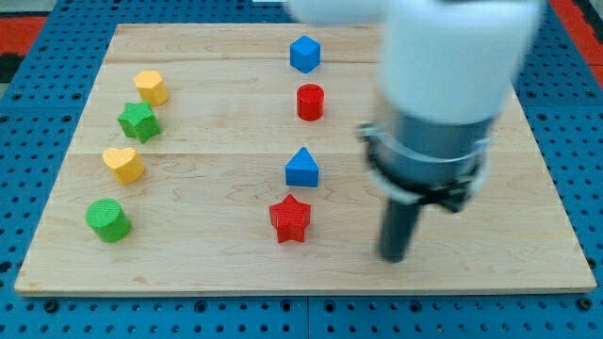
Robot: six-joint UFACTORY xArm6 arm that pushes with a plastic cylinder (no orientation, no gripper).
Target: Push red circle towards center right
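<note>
A pale wooden board (pixel 311 268) lies on a blue pegboard table (pixel 57 311), seen from the single camera. The arm's white and grey body (pixel 443 104) fills the view's upper right, and its dark rod comes down to my tip (pixel 394 258), resting on bare wood near the view's bottom, to the right of the red star (pixel 290 218) and well apart from it. The rod has no jaws to open or close, and it touches no block.

The red circle (pixel 310 102) stands in the upper middle, just below the blue cube (pixel 304 54) and well apart from my tip. The approach appears to be in hand, with no contact made yet. The next move likely calls for carrying the tip round to the circle's left side (steering clear of the blue triangle (pixel 302 168) and the star), then pushing rightward and slightly downward.

Eight blocks in all: two red, two blue, two yellow — a hexagon-like piece (pixel 152 87) and a heart (pixel 123 164) — and two green, a star (pixel 139 121) and a cylinder (pixel 107 219).
</note>
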